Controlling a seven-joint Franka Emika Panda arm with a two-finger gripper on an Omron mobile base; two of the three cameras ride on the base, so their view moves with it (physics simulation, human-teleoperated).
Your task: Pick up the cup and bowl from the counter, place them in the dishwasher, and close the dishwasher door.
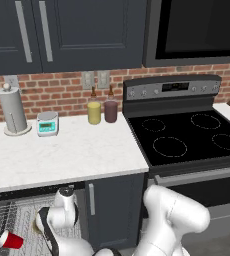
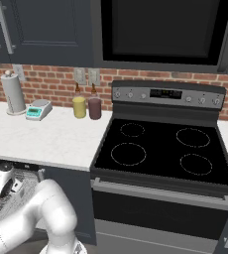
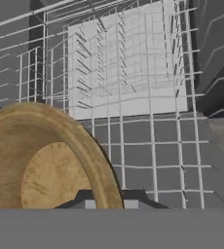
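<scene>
Brown wood grain of the bowl takes up the 8 o'clock part of the hand view, its rim curving up and over towards 6 o'clock, where the gripper has its two dark tips close together on that rim, pinching it. Beyond the bowl, from 12 to 3 o'clock, run the white wires of the dishwasher rack, with a pale panel behind them. In the left base view the arm reaches down to 7 o'clock, below the edge of the counter, and its hand hangs over the open rack with a sliver of the bowl showing at its left side. The cup lies on its side in the rack at 8 o'clock, just beside the arm and apart from the bowl. On the counter at 10 o'clock stand a paper towel roll and a small scale; a yellow jar and a maroon jar stand near 12 o'clock, just left of the stove.
</scene>
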